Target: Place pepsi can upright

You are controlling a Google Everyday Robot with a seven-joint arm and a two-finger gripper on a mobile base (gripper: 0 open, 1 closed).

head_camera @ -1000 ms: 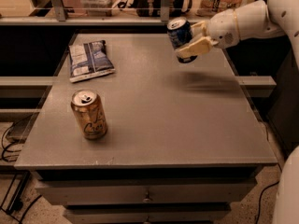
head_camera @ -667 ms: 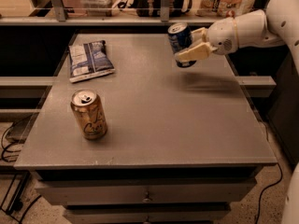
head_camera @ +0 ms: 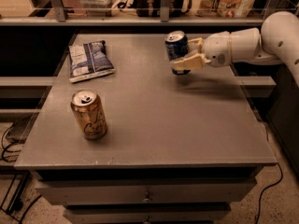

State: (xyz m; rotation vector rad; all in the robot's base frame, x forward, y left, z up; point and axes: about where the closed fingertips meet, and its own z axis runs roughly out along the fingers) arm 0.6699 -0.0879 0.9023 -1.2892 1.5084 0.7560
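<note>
The pepsi can [head_camera: 176, 47] is dark blue with a silver top and stands nearly upright at the far right part of the grey table [head_camera: 154, 120]. My gripper [head_camera: 186, 53] reaches in from the right on a white arm and is opening around the can, one finger behind it and one in front. The can's base is at or just above the tabletop; I cannot tell if it touches.
A taller gold can [head_camera: 88, 114] stands upright near the table's front left. A blue and white chip bag [head_camera: 88, 59] lies flat at the far left. A shelf with bags and boxes [head_camera: 159, 3] runs behind the table.
The gripper has moved the pepsi can slightly left and lower toward the tabletop, and the can is now closer to upright. The gold can and chip bag have not moved.
</note>
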